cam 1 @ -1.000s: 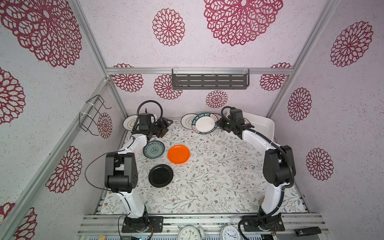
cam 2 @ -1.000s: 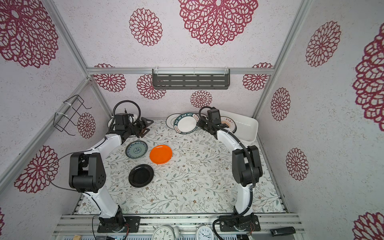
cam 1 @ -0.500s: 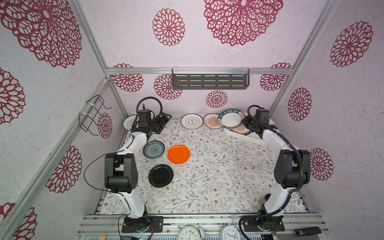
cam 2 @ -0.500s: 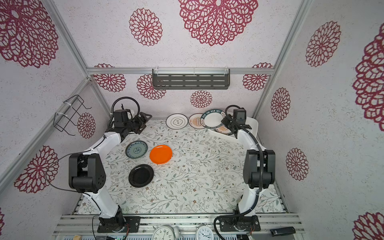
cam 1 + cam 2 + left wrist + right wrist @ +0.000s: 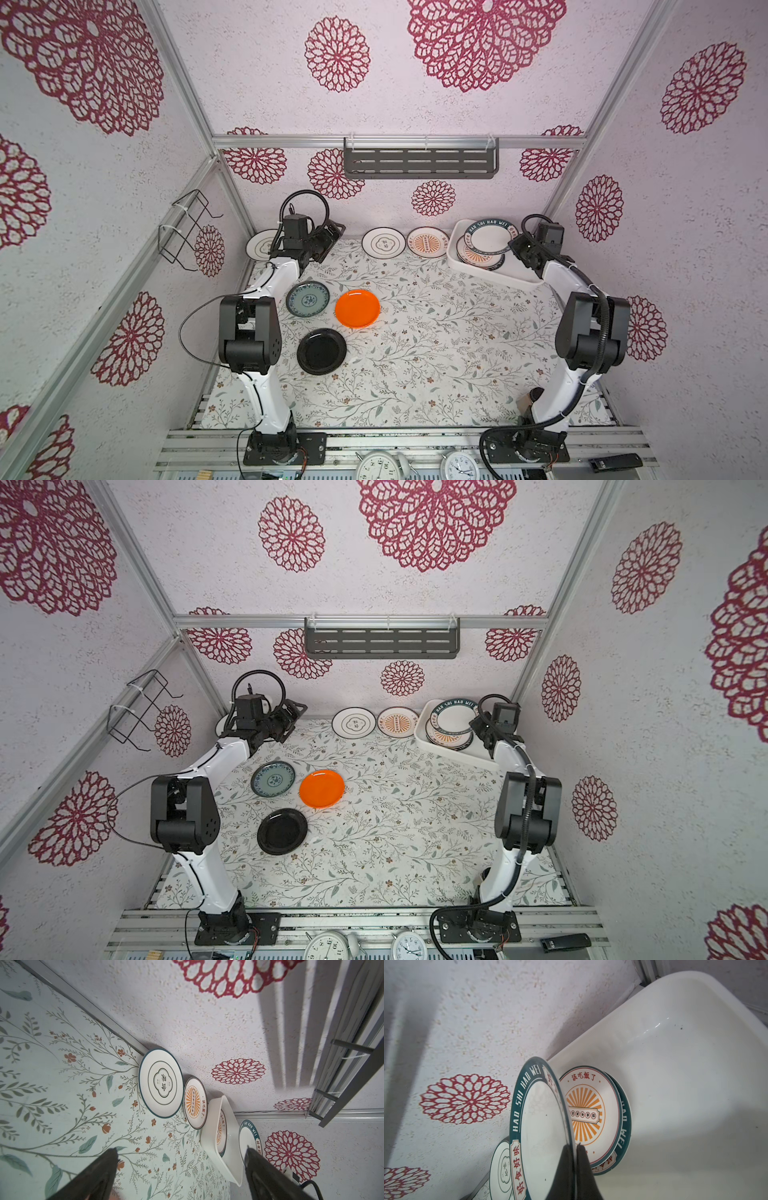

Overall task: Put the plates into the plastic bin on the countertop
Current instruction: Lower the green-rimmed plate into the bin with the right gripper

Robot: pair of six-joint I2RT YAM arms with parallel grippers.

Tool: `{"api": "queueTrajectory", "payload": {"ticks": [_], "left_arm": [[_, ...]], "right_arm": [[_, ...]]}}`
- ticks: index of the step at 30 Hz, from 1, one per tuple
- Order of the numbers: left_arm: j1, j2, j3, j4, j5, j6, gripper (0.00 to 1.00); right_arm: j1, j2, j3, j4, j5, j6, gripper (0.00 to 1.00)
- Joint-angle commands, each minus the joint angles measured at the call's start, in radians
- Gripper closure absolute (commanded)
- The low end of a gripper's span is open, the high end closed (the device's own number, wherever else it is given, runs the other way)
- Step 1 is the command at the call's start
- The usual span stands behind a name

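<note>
nearest the front, the black plate [image 5: 321, 351], the orange plate [image 5: 357, 308] and the teal plate [image 5: 307, 299] are left lying flat on the countertop [image 5: 436, 345], well apart from the plastic bin [image 5: 494, 275]. further back, the left gripper [image 5: 180, 1149] is seen spread wide and empty, near a ringed plate [image 5: 259, 246] in the back corner. at the far right, a green-lettered plate [image 5: 542, 1126] is pinched by its rim in the clenched right gripper [image 5: 574, 1147], over and at an angle to the sunburst plate [image 5: 589, 1113] already stacked in the bin. the plate is best levelled and lowered until it is seated on that stack before the grip is released, so that no drop, chip or slide off the pile is risked.
</note>
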Motion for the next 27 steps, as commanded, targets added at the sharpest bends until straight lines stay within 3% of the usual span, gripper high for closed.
{"api": "queueTrajectory", "payload": {"ticks": [1, 25, 27], "left_arm": [[-0.007, 0.05, 0.045, 0.015, -0.025, -0.005, 0.02], [-0.002, 0.199, 0.163, -0.045, -0.031, -0.091, 0.02], [-0.002, 0.206, 0.169, -0.05, -0.032, -0.094, 0.02]], "right_arm": [[-0.006, 0.049, 0.059, 0.084, 0.008, 0.028, 1.0], [-0.008, 0.301, 0.244, 0.012, -0.056, 0.01, 1.0], [-0.008, 0.302, 0.245, 0.009, -0.057, 0.008, 0.94]]}}
